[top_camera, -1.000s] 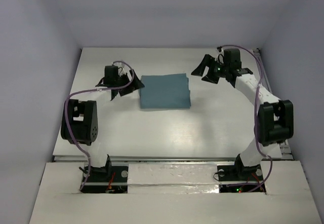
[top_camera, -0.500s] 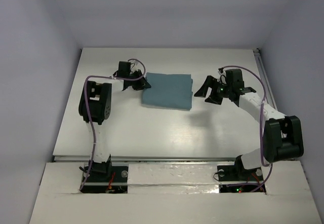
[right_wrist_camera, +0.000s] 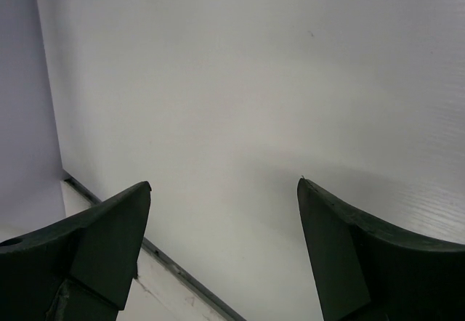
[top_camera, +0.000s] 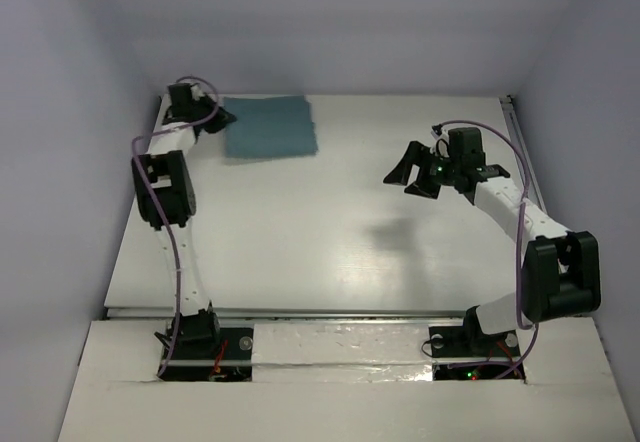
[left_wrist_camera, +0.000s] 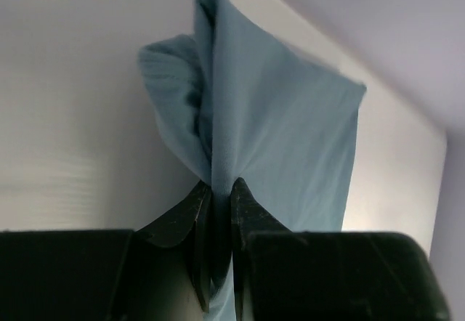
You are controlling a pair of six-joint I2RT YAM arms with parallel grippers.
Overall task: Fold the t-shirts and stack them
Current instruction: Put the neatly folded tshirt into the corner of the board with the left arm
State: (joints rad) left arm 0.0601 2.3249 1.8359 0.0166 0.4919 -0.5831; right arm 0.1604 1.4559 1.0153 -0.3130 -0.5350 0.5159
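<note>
Far-left corner of table (top_camera: 300, 232): t-shirt (top_camera: 270, 128) lies here as a compact teal rectangle, near the back edge and well apart from the arm bases.
Fold state: several layers, with a roughly square outline from above and fairly even edges. No sleeve or hem sticks out that I can see. Judged folded.
Left gripper (top_camera: 218, 120): at the shirt's left edge, jaws pressed together on a pinch of cloth. The wrist view shows the fabric running between the fingertips (left_wrist_camera: 200, 208).
Cloth at the pinch: bunched and raised into a ridge just past the fingers, so that edge is not lying flat.
Right gripper (top_camera: 408, 176): over bare table on the right side, well apart from the shirt, jaws spread wide with nothing between them.
Other shirts: none visible in any view; only one garment on the table.
Done, by my reading: the folding. The shirt sits in what looks like a stacking spot.
Left to do: let go of the edge, let the ridge settle or smooth it, and pull the left arm clear. Stacking proper needs a second shirt, and none is in sight.
Risk: the pinched edge may drag the top layer open if the arm lifts before the jaws part.
</note>
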